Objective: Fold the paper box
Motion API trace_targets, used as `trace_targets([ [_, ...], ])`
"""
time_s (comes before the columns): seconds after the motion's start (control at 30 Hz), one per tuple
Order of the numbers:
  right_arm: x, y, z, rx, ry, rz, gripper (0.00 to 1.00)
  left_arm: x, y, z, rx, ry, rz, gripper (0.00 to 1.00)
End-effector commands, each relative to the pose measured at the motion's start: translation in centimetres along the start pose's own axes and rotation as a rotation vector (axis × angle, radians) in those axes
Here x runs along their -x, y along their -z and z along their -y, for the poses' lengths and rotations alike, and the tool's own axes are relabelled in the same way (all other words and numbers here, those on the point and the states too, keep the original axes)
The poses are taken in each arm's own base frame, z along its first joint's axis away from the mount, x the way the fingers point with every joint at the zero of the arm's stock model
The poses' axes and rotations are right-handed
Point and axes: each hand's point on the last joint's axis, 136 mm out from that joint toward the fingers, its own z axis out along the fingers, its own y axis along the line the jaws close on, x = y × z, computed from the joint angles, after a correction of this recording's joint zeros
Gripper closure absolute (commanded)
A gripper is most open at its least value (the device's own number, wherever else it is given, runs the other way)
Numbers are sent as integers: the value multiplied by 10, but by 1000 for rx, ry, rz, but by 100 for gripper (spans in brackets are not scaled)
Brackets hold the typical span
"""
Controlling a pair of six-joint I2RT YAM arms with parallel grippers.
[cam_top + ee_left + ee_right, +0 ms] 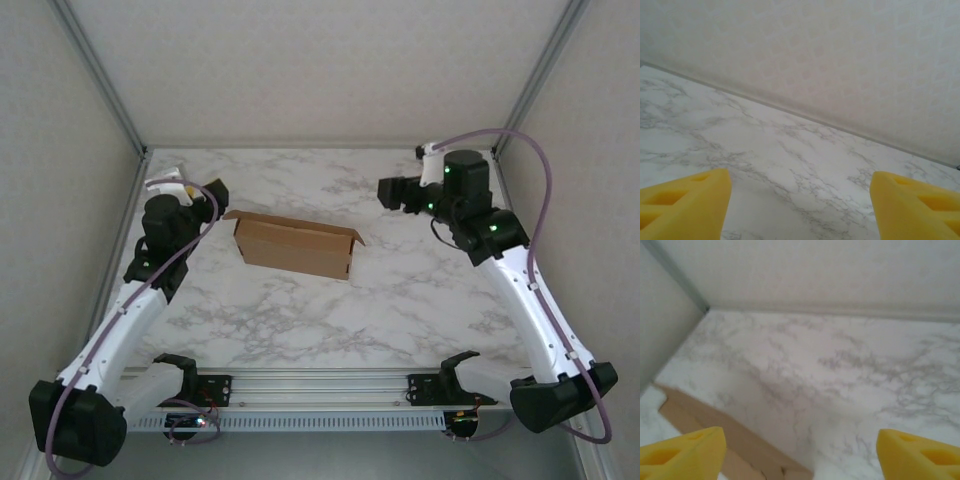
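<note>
Left gripper [214,191] apart, empty, beside box [296,245]; right gripper [386,192] apart, empty, farther off. Box mid-table [300,325] between them (likely flanked for two-sided flap work).

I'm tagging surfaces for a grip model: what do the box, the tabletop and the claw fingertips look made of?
The paper box: plain brown cardboard, matte, folds visible. The tabletop: smooth, white with grey marble veining, perhaps printed laminate. The left claw's fingertips: matte yellow with moulded hollows, likely plastic or foam.
</note>
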Motion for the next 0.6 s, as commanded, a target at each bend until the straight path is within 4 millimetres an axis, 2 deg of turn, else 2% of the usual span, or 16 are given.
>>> trace_targets([
  [0.0,-33,4,-18,72,120,-152,38,14,14,6,-19,-4,83,27],
  [0.07,-51,-3,-14,58,121,-277,41,10,16,8,-34,-1,79,27],
  [0.1,-59,-6,-19,80,139,-330,41,9,16,10,-36,-5,78,27],
  [0.27,-99,-20,-24,30,264,-536,36,6,25,21,-60,-45,94,26],
  [0.5,-125,-48,-20,-33,320,-679,36,7,35,29,-57,-94,122,26],
  [0.57,-128,-55,-17,-55,329,-689,40,8,38,30,-57,-98,132,26],
])
